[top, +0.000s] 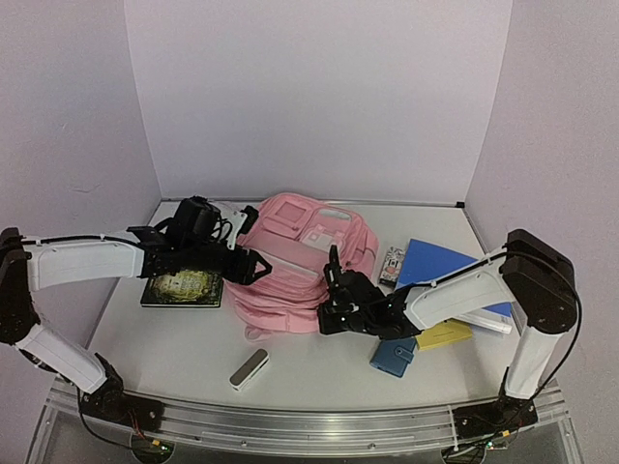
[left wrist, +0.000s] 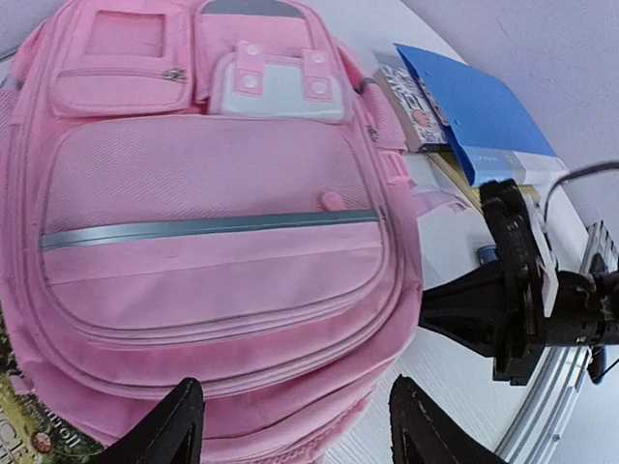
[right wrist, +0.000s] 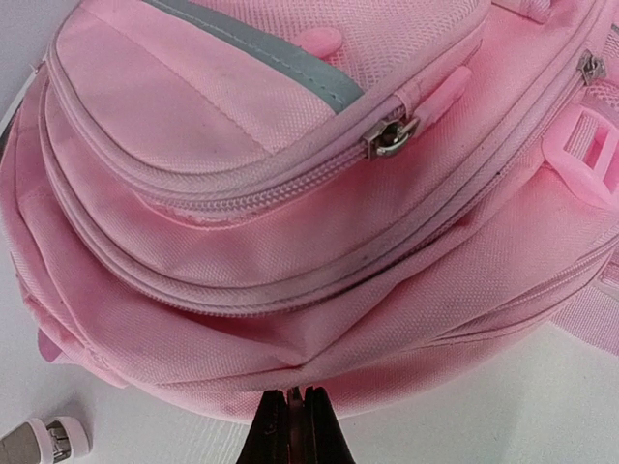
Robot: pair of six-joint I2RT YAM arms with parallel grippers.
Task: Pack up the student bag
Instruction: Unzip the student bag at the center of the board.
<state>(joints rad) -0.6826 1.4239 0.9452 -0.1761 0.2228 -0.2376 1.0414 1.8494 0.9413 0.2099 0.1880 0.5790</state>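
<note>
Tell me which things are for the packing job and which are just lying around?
For the job:
pink student bag
left gripper, open over the bag
right gripper, pinched shut at the bag's edge

Lying around, not held (maybe to be packed later):
blue folder
yellow notebook
small blue case
white-and-grey stick
dark-covered book
small printed pack

No complete word can be read. The book at the edge of the student bag shows pale capital letters on a dark green cover in the left wrist view, cut off by the frame and too partial to read. The small packet beside the blue folder carries dense printing, too small to read. A faint line of print on the folder is illegible.
</note>
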